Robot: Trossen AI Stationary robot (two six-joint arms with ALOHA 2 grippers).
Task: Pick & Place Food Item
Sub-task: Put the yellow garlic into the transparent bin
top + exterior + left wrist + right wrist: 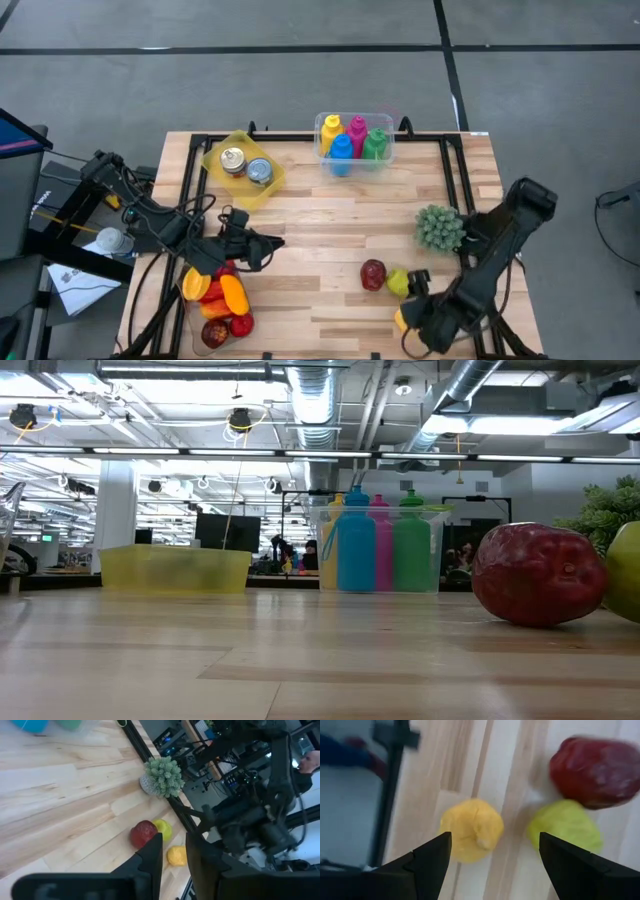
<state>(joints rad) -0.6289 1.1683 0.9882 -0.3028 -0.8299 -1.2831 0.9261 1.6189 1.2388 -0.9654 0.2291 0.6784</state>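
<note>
Food items, loose on worktop [330, 240], right-hand near area:
- Red fruit [373, 274]: dark red, rounded, glossy with a lumpy skin; rests on the wood, touching or just beside the green fruit.
- Green fruit [397, 282]: yellow-green, rounded; lies between the red fruit and the yellow fruit.
- Yellow fruit [471, 829]: bright yellow, rounded, slightly rough surface; lies near the worktop edge, just apart from the green fruit.

Food items, collected in clear container [196, 330], left-hand near corner:
- Orange piece [233, 294]: elongated, lying on the heap.
- Red pieces [241, 324]: rounded, packed against one another with yellow-orange pieces.
</note>
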